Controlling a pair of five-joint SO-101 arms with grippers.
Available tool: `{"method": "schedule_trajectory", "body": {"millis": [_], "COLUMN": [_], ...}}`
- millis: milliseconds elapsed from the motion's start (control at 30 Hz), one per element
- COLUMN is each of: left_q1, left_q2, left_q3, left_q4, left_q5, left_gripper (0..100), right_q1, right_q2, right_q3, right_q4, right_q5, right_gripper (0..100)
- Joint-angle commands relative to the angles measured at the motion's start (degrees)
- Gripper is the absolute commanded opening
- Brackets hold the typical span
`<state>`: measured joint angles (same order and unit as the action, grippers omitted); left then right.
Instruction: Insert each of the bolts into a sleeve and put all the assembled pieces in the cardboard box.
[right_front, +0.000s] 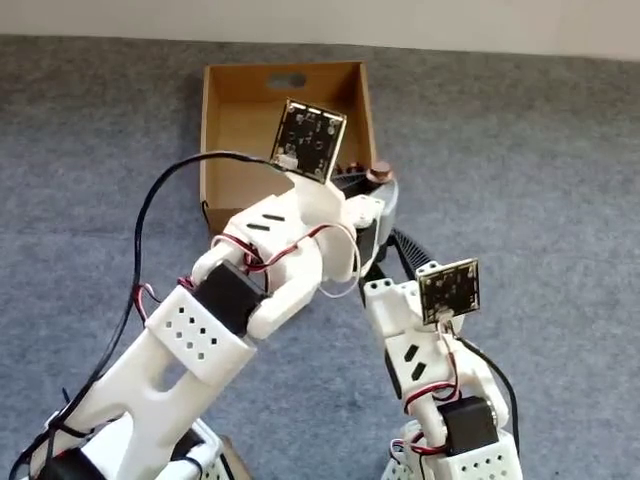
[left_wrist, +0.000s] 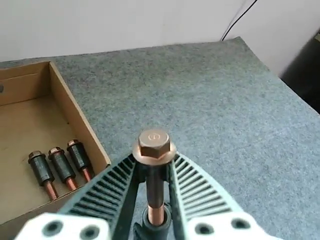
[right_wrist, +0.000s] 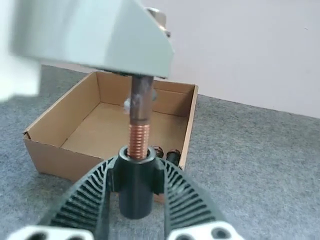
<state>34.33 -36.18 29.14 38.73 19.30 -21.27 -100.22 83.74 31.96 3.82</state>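
Note:
My left gripper (left_wrist: 155, 167) is shut on a copper bolt (left_wrist: 154, 172), hex head up, held upright. Its threaded end (right_wrist: 138, 141) enters the top of a black sleeve (right_wrist: 135, 185), which my right gripper (right_wrist: 135, 192) is shut on. In the high view both grippers meet by the right front corner of the cardboard box (right_front: 215, 130), with the bolt head (right_front: 379, 172) showing there. Three assembled bolt-and-sleeve pieces (left_wrist: 60, 167) lie side by side inside the box near its right wall.
Grey carpet (right_front: 540, 170) covers the table all around. The box (right_wrist: 65, 145) stands open at the back, left of the grippers. A black cable (right_front: 150, 215) loops from the left arm over the carpet.

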Motion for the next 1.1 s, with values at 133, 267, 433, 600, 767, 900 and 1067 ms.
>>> {"method": "schedule_trajectory", "body": {"millis": [133,267,433,600,767,900,1067], "left_q1": [0.6,0.1,0.7,0.2,0.3,0.4,0.6], "left_q2": [-0.7,-0.7,-0.7,-0.7,-3.4,-9.2,-12.9], "left_q3": [3.5,5.5,7.3,7.3,9.0,12.7,16.7], "left_q4": [0.1,0.0,0.0,0.0,0.1,-0.2,-0.3], "left_q5": [0.3,0.3,0.3,0.3,0.3,0.3,0.3], "left_gripper": [1,1,1,1,1,1,3], "right_q1": [0.2,0.2,0.2,0.2,0.2,0.2,0.2], "right_q2": [-0.6,-0.6,-0.6,-0.6,-0.6,-0.6,-0.6], "right_q3": [-0.6,-0.6,-0.6,-0.6,-0.5,-0.5,-0.5], "right_q4": [-1.5,-1.5,-1.5,-1.5,-1.5,-1.5,-1.5], "right_q5": [0.6,0.6,0.6,0.6,0.6,0.6,0.6], "right_gripper": [0.7,0.7,0.7,0.7,0.7,0.7,0.7]}}
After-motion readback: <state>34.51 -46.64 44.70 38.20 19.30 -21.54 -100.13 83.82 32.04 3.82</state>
